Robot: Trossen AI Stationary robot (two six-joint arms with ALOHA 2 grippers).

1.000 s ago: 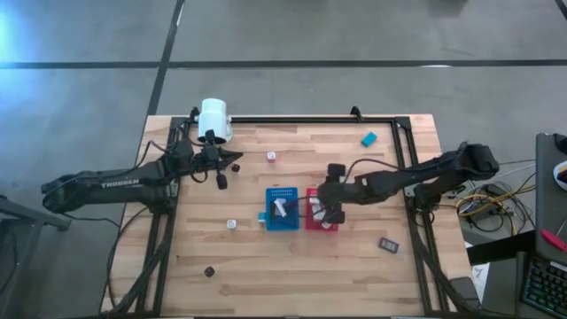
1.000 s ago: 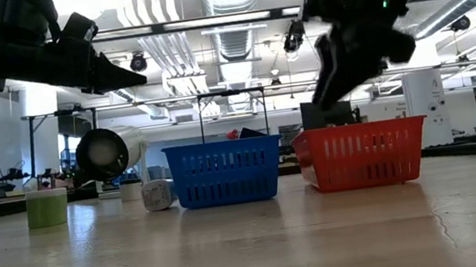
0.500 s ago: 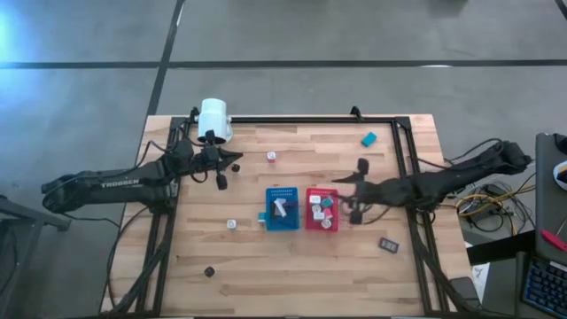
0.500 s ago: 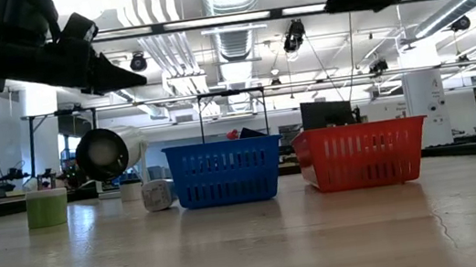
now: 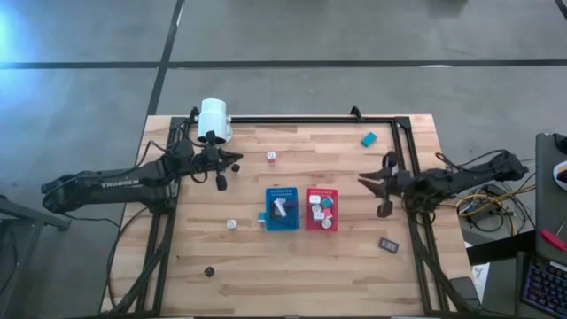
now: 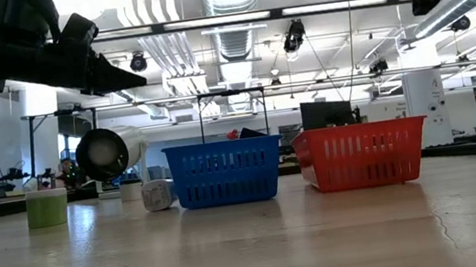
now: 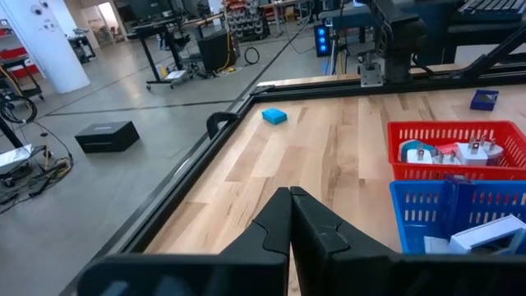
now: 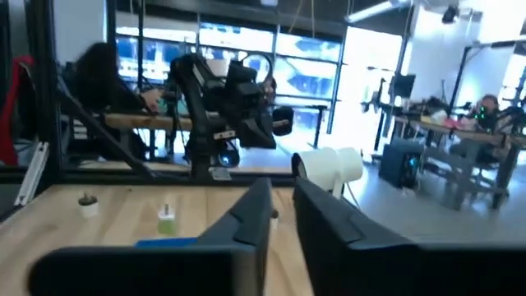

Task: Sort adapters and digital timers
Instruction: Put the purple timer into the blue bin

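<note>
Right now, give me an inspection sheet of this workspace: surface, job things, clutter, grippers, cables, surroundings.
Surface: wooden table, dark frame round it.
Job things: adapters in the red tray; a timer in the blue tray; loose timers and; loose adapters and.
Clutter: white cylinder; small dark piece.
Grippers: left gripper shut, empty, raised near the cylinder; right gripper empty, raised right of the red tray.
Cables: bundle off the table's right edge.
Surroundings: lab benches; a person seated beyond the table.
</note>
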